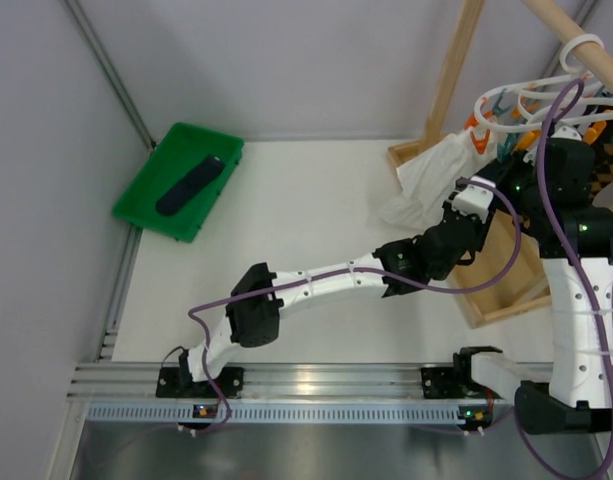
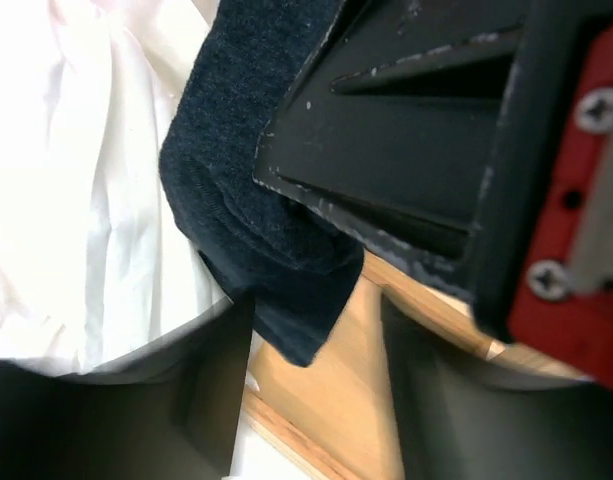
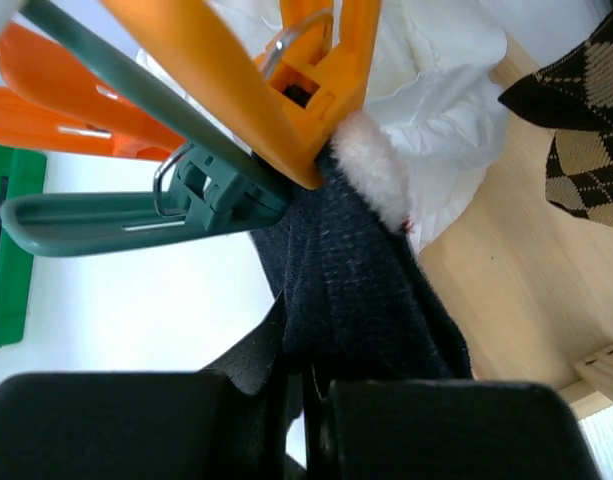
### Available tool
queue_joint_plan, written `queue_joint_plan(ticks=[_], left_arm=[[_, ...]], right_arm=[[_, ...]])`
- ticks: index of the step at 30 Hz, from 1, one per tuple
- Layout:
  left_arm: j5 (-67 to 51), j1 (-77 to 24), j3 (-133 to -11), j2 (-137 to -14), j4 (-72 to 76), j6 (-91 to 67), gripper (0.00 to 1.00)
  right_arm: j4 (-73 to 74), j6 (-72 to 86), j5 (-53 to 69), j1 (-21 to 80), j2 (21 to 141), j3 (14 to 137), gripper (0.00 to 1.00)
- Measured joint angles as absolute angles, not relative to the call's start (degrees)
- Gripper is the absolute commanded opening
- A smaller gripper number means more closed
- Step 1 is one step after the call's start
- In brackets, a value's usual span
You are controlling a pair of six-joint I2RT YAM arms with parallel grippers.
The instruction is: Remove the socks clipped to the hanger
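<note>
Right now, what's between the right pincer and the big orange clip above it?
A dark navy sock: in the right wrist view it runs from the orange clip at its tip down into the right pincer, which is shut on it.

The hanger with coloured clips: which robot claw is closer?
Right. The right gripper is under the hanger's clips, gripping a navy sock; the left gripper is just below it, closing on the same sock.

Sock in tray, hanger far right
</note>
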State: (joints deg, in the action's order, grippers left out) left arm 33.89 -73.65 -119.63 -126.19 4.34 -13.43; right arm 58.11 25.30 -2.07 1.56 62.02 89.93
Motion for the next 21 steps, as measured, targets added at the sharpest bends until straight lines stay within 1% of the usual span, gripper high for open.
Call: queue_joint_plan(ticks=[3, 6, 7, 9, 14, 17, 18, 19, 20, 21], left_arm=[[35.20, -73.76, -120.75, -127.02, 5.41, -11.94, 0.15], [35.55, -73.78, -120.75, -127.02, 5.72, -11.31, 0.05], [35.64, -73.78, -120.73, -127.02, 5.87, -11.14, 0.00], [35.73, -73.76, -120.29, -127.00, 6.35, -10.81, 0.00], [35.70, -73.43, -116.16, -125.32, 7.70, -10.81, 0.00], [35.51, -72.53, -113.95, -124.88, 7.64, -10.76, 0.00], [35.48, -72.27, -113.30, -124.86, 7.68, -11.00, 0.00], [35.46, -72.05, -112.90, -124.73, 7.73, -11.25, 0.00], [35.38, -71.70, -112.25, -124.38, 7.68, -11.40, 0.00], [35.00, -71.37, -111.70, -123.96, 7.57, -11.57, 0.00]], right_arm=[[58.00, 25.58, -1.96, 1.37, 61.71, 89.89, 0.00], [57.93, 25.61, -1.85, 1.37, 61.56, 89.89, 0.02], [57.91, 25.61, -1.83, 1.37, 61.56, 89.89, 0.05], [58.00, 25.54, -1.78, 1.37, 61.56, 89.89, 0.09], [58.85, 24.62, -1.43, 1.37, 61.39, 89.93, 0.11], [59.31, 24.62, -0.73, 1.37, 60.49, 90.13, 0.36], [59.57, 24.03, -0.67, 1.37, 60.12, 90.17, 0.53], [60.07, 23.73, -0.58, 1.37, 59.86, 90.28, 0.55], [60.93, 23.27, -0.73, 1.26, 59.68, 90.72, 0.62], [61.19, 22.94, -0.71, 1.28, 59.61, 91.18, 0.64]])
